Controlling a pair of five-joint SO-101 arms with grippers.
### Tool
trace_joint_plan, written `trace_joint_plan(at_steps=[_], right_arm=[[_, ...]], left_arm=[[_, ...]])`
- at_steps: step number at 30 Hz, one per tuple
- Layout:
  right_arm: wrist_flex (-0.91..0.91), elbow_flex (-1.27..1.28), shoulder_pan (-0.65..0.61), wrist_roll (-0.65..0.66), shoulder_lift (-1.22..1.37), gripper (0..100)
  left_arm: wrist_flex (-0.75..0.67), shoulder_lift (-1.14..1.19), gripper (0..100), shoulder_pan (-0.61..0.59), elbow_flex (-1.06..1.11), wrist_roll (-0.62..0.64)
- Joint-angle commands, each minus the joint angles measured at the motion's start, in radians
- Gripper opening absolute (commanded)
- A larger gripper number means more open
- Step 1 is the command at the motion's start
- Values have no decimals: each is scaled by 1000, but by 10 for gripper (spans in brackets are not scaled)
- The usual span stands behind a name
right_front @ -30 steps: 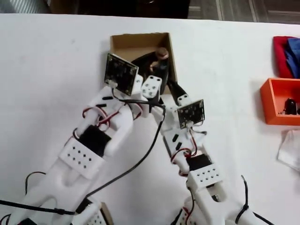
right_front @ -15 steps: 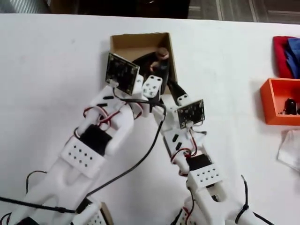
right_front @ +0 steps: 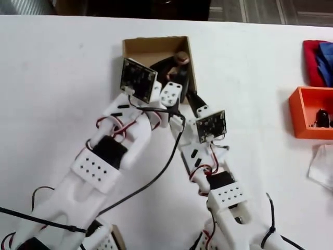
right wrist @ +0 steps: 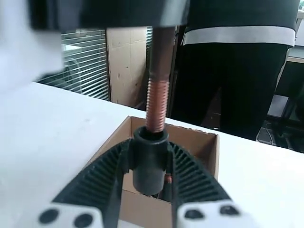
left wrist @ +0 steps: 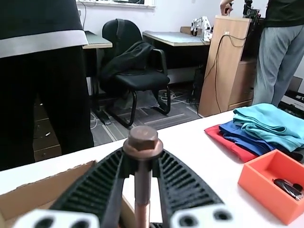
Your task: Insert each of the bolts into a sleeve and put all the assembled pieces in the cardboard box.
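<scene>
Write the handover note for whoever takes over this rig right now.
Left gripper: jaws shut on a bolt just under its head, bolt upright.
Right gripper: jaws shut on a sleeve, above the cardboard box.
Done: the bolt's threaded tip is at the sleeve's mouth.
To do: push the bolt fully in, then drop the piece in the box.

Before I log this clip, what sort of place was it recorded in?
Probably an office or lab workroom: a black office chair and a desk stand behind the white table, and slatted window blinds hang beyond it.
</scene>
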Motion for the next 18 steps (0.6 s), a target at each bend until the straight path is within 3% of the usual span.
trace_joint_plan(at_steps=[1, 18], right_arm=[[-1, -12, 12, -5, -36, 23], [-1, -12, 12, -5, -35, 23]], left_arm=[[48, -8, 25, 11, -7, 6], [94, -9, 25, 11, -7, 68]])
